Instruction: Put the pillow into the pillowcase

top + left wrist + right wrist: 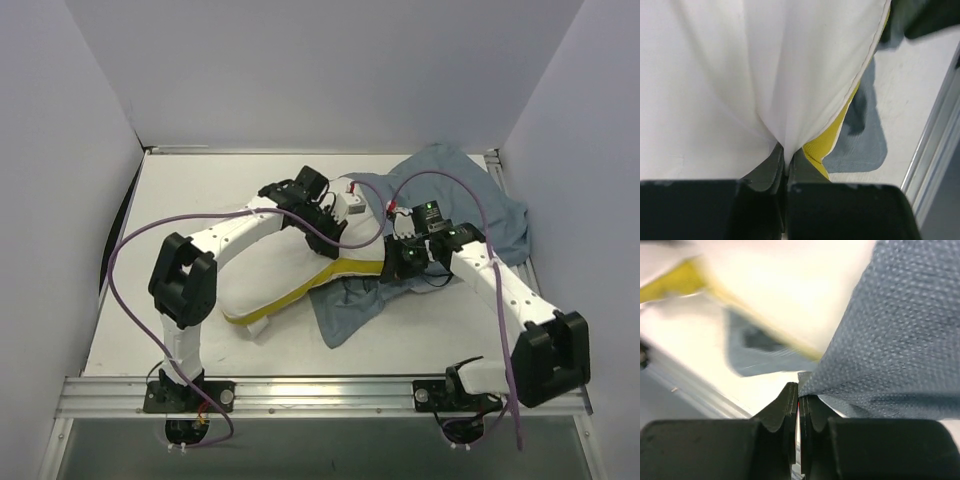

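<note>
The white pillow (pixel 285 275) with its yellow band (pixel 290 302) lies mid-table, its right end lying on the grey-blue pillowcase (pixel 455 190). My left gripper (pixel 333 222) is over the pillow's right part. In the left wrist view it (pixel 786 156) is shut on a fold of the white pillow (pixel 765 75), with the yellow band (pixel 832 145) and pillowcase (pixel 862 145) beside it. My right gripper (pixel 392 266) is at the pillowcase's near edge by the pillow. In the right wrist view it (pixel 799 386) is shut on the edge of the pillowcase (pixel 890 335).
White walls close in the table on the left, back and right. An aluminium rail (pixel 320 392) runs along the near edge between the arm bases. Purple cables (pixel 130 250) loop over both arms. A flap of pillowcase (pixel 350 315) spreads toward the near edge.
</note>
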You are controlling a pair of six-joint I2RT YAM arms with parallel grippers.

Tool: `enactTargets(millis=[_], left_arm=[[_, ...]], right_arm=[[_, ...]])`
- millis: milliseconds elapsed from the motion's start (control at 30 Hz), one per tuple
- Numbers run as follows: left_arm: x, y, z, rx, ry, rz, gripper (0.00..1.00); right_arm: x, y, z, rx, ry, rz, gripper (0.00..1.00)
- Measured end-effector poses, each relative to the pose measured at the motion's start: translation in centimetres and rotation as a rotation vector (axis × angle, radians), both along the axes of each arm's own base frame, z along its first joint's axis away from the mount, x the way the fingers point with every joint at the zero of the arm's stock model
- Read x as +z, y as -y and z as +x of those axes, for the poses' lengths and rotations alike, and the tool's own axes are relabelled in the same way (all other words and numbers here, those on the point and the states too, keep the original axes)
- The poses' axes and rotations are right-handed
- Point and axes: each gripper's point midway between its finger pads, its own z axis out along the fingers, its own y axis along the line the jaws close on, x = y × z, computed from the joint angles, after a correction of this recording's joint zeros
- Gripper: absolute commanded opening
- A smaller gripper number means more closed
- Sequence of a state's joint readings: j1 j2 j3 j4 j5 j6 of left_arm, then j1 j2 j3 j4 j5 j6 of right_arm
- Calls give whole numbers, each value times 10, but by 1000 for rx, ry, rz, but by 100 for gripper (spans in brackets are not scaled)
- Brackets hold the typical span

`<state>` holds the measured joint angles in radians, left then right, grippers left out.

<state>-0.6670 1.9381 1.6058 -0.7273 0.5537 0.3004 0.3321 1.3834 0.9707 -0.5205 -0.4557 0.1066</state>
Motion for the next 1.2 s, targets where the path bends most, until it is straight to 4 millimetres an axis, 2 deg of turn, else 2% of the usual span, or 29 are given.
enactTargets(millis=[133, 200, 267, 333, 400, 500, 533, 567, 600, 633, 700, 733, 800, 867, 900, 933, 967, 1000, 1067, 1100, 1133, 1200], left_arm=[[27, 18, 7, 50, -21, -74, 0], [32, 25, 6, 68, -43, -104, 0], [30, 32, 4, 85, -61, -123, 0], [18, 37, 2, 91, -66, -133, 0], [-3, 37, -3, 89, -79, -121, 0], [-40, 35, -16, 58, -98, -84, 0], [-49, 32, -23, 37, -99, -70, 8], [-54, 30, -30, 3, -88, -62, 17], [-55, 29, -35, -34, -74, -60, 25], [-53, 28, -41, -75, -59, -61, 37], [-46, 22, -56, -151, -39, -60, 48], [-40, 18, -63, -183, -28, -57, 56], [-28, 7, -78, -239, -22, -48, 64], [-12, -3, -85, -257, -29, -58, 75], [-2, -9, -83, -248, -31, -67, 77], [8, -16, -78, -222, -38, -77, 80], [20, -22, -68, -189, -40, -92, 88], [32, -30, -51, -144, -29, -107, 91], [59, -54, -1, -17, 28, -140, 92], [70, -68, 24, 42, 62, -148, 97], [79, -82, 47, 94, 96, -153, 98], [91, -110, 88, 186, 154, -152, 97]], right_arm=[[49, -30, -18, 108, 125, 150, 0], [59, -38, -26, 134, 135, 194, 0], [60, -42, -29, 139, 115, 215, 0], [55, -41, -27, 121, 77, 225, 0], [48, -36, -24, 89, 33, 234, 1], [42, -26, -24, 45, -23, 242, 32], [43, -23, -25, 38, -34, 245, 53], [45, -19, -26, 30, -46, 247, 61], [48, -16, -25, 24, -50, 246, 65], [53, -13, -22, 24, -44, 244, 66], [66, -8, -8, 21, -7, 228, 63], [76, -8, 7, 23, 34, 214, 61], [86, -8, 32, 25, 89, 182, 59], [82, -13, 60, 42, 128, 129, 58], [70, -17, 72, 58, 126, 90, 58], [55, -21, 81, 74, 113, 53, 57], [34, -25, 84, 93, 79, 17, 56], [12, -28, 84, 110, 35, -18, 56], [-33, -30, 74, 146, -62, -82, 56], [-49, -31, 67, 159, -97, -101, 56], [-59, -32, 58, 171, -128, -110, 56], [-57, -35, 47, 185, -139, -103, 56]])
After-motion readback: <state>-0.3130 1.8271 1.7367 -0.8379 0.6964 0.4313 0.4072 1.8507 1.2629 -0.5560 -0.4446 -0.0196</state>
